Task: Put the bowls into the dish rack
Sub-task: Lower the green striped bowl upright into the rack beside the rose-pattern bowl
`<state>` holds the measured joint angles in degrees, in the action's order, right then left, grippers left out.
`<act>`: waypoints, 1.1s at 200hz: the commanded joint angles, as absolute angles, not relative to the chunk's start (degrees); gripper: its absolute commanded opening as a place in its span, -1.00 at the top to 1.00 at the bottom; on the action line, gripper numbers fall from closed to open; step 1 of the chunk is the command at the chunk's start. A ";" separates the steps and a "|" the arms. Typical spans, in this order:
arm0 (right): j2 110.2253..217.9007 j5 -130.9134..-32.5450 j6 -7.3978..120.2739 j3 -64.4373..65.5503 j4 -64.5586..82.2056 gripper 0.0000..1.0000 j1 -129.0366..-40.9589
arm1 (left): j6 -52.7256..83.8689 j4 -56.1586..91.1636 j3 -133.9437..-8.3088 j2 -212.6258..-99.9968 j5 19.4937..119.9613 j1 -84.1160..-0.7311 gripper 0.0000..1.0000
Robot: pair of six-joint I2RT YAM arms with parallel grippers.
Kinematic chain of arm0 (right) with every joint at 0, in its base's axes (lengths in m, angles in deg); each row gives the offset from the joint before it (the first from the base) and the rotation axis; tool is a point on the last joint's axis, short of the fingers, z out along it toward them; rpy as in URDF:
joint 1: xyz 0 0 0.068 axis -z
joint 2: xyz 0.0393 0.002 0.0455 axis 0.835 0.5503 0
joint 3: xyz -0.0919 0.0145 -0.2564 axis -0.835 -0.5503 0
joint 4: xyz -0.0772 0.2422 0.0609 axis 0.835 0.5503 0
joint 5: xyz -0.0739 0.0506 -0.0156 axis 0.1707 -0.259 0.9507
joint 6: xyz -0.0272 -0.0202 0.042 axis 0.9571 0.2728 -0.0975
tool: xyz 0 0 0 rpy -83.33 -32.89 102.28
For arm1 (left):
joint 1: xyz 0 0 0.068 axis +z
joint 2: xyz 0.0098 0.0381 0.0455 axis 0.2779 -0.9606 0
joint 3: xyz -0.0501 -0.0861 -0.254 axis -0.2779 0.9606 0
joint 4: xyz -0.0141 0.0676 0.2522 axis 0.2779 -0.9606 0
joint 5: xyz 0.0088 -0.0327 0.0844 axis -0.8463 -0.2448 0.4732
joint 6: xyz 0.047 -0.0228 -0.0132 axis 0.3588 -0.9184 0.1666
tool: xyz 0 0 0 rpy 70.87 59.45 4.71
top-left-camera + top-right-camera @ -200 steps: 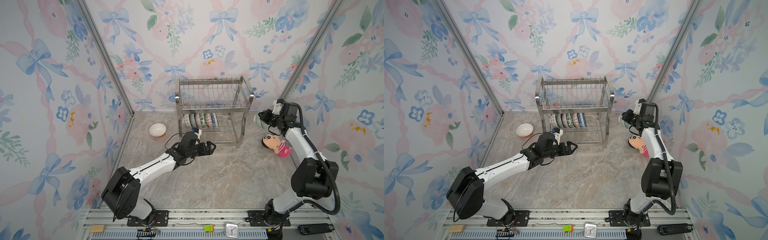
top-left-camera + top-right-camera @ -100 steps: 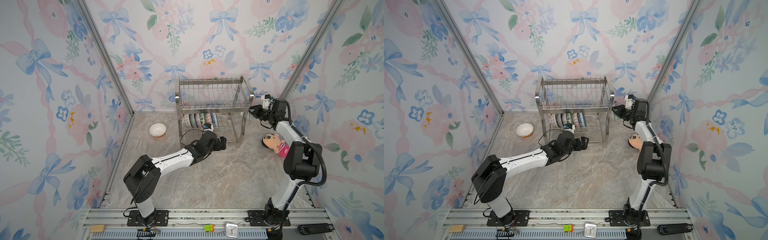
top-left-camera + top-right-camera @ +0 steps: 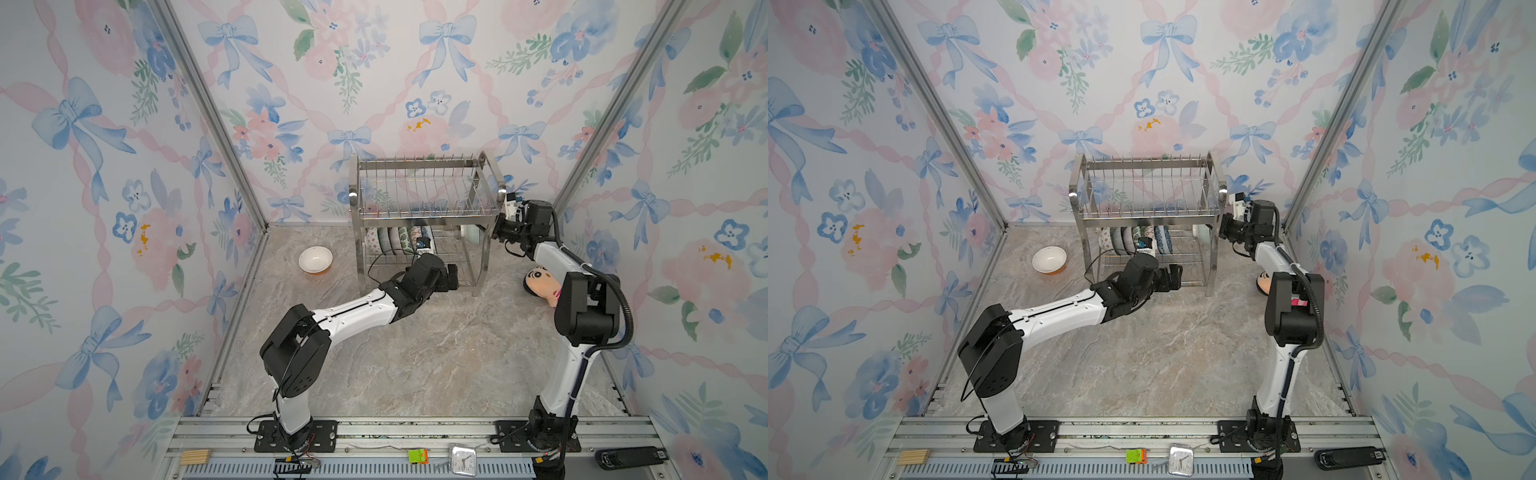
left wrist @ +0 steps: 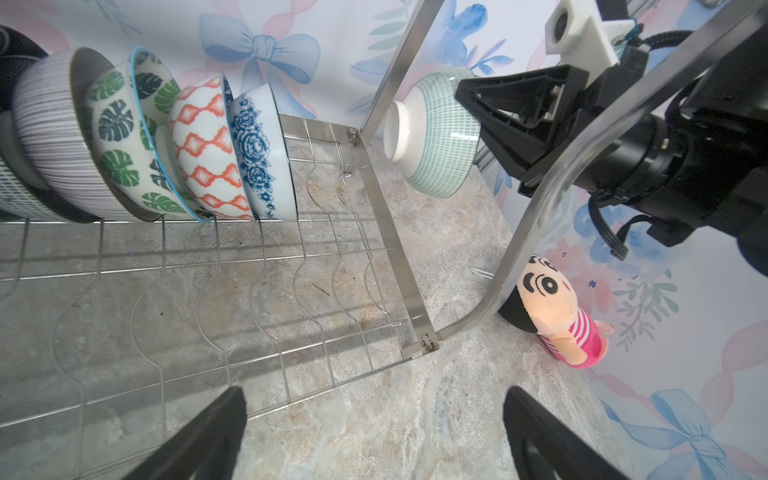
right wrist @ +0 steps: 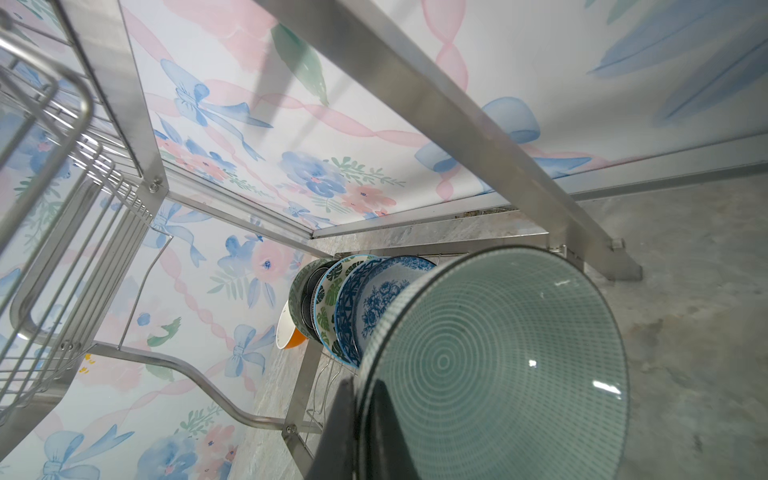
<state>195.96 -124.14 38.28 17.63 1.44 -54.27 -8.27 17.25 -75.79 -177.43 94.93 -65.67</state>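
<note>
Right gripper (image 4: 471, 108) clenched on rim of green bowl (image 4: 436, 141), at right end of rack (image 3: 415, 164) lower shelf; left gripper (image 4: 374, 395) spread wide, empty, before shelf; row of bowls (image 4: 208, 158) at left end.

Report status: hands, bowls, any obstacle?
Left hand open, empty. Right hand shut on pale green bowl at right end of dish rack. Orange bowl on table. Rack leg close.
</note>
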 commanded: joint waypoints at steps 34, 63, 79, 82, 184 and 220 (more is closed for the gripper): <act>200.90 -131.06 34.71 23.95 -4.60 1.00 -57.39 | -5.02 13.64 -76.91 -178.33 97.03 -66.14 -0.96; 201.29 -130.70 32.78 22.98 -7.51 1.00 -58.12 | -4.92 13.17 -77.00 -178.21 97.25 -66.14 -0.96; 200.81 -130.48 31.64 21.67 -9.46 1.00 -58.54 | -4.90 12.93 -76.92 -178.10 97.51 -66.14 -0.96; 200.74 -130.48 31.54 21.47 -9.60 1.00 -58.67 | -4.88 12.94 -76.91 -178.06 97.61 -66.13 -0.96; 195.27 -127.96 31.15 13.48 -12.47 1.00 -61.22 | -5.27 12.10 -75.26 -176.66 97.73 -66.14 -0.96; 192.50 -127.25 31.95 10.50 -12.21 1.00 -61.61 | -5.58 11.84 -74.27 -175.62 98.11 -66.14 -0.96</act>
<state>198.61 -126.35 31.09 11.77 -8.17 -60.80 -5.93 12.88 -75.40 -177.63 97.01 -65.78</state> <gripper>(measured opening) 0.093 0.980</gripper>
